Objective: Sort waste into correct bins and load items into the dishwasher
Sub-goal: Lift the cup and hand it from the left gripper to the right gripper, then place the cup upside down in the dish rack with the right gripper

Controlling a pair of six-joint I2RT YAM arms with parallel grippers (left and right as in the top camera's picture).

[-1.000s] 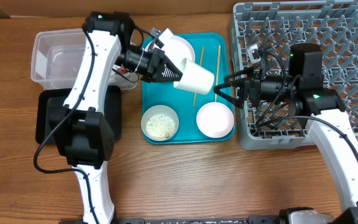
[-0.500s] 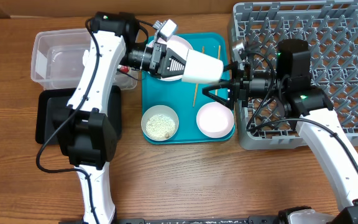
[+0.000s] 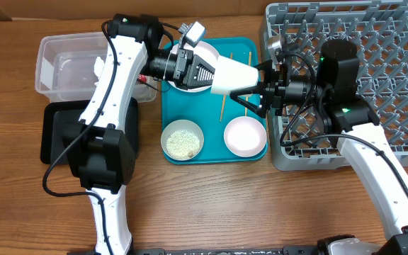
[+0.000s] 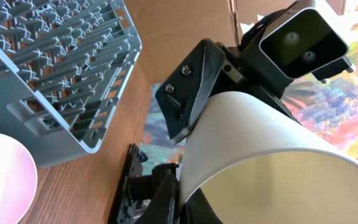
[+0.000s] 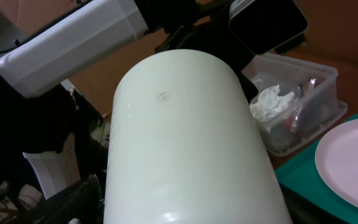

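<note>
My left gripper (image 3: 202, 73) is shut on the rim of the small white cup (image 3: 232, 75) and holds it sideways in the air above the teal tray. In the left wrist view the cup (image 4: 260, 155) fills the lower right, with one finger inside it and one outside (image 4: 188, 202). My right gripper (image 3: 252, 88) is open, its fingers spread to either side of the cup's closed end; that view shows mostly the cup (image 5: 185, 143). On the tray lie the white plate (image 3: 205, 51), a bowl of rice (image 3: 183, 140), an empty bowl (image 3: 244, 135) and the chopsticks (image 3: 247, 61).
The grey dish rack (image 3: 381, 42) stands at the right behind my right arm. The clear tub (image 3: 66, 67) at the left holds crumpled tissue (image 3: 99, 65) and a wrapper (image 3: 142, 81). The black tray (image 3: 54, 134) lies in front of it. The teal tray (image 3: 214, 154) is in the middle.
My left gripper carried the cup up and to the right and levelled it. My right gripper moved left from the rack until its open fingers straddle the cup's end.
</note>
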